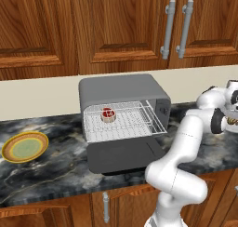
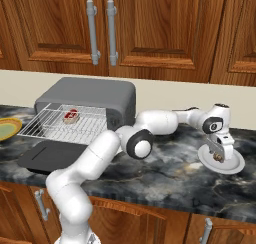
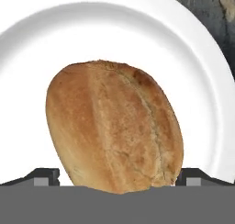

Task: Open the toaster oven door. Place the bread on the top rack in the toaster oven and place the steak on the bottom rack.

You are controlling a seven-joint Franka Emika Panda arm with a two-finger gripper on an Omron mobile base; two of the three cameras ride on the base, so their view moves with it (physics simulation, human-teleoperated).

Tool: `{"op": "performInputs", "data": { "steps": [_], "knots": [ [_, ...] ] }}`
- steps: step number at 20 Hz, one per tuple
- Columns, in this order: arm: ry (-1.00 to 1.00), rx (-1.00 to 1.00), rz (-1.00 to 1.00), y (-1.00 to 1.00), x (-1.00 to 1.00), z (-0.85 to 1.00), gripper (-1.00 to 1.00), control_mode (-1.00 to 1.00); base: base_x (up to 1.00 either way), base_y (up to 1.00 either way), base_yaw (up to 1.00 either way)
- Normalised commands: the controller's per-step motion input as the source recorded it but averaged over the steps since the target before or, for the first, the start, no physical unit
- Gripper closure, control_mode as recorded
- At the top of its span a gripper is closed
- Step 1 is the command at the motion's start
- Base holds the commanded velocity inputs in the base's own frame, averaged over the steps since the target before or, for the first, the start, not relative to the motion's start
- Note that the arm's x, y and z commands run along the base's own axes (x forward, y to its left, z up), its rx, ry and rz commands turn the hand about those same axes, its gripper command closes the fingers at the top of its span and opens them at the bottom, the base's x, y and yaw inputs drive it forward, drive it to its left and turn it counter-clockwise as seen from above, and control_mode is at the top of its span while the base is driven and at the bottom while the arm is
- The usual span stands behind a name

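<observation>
Two foods are in play: the small red steak with its pale rim (image 1: 108, 114) already lies on a pulled-out silver wire rack of the boxy grey toaster oven (image 1: 122, 91), whose flat dark grey door (image 1: 124, 155) hangs folded down toward the counter edge, leaving the mouth free. Well to the right, the white arm's gripper (image 2: 218, 156) hovers low over a white round plate (image 2: 234, 166), its dark tips spread either side of the golden-brown crusty bread roll (image 3: 114, 131), seemingly lined up to pinch it; contact I cannot confirm. Dark marbled stone counter (image 1: 56, 170) carries everything, plus a yellow-green plate (image 1: 24, 147) at the left, under reddish wooden cabinets (image 1: 56, 26).
</observation>
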Motion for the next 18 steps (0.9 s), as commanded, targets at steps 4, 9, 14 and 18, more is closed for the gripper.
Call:
{"op": "performInputs", "data": {
  "steps": [4,9,14,18],
  "knots": [
    [0.0,0.0,-0.08,-0.17,0.09,0.0,-1.0,-1.0,0.0,0.0,0.0],
    [0.0,0.0,-0.03,-0.19,0.0,-0.08,-1.0,-1.0,0.0,0.0,0.0],
    [0.0,0.0,0.0,-0.02,-0.02,-0.29,1.0,-1.0,0.0,0.0,0.0],
    [0.0,0.01,0.0,0.11,-0.35,0.03,1.0,-1.0,0.0,0.0,0.0]
  ]
}}
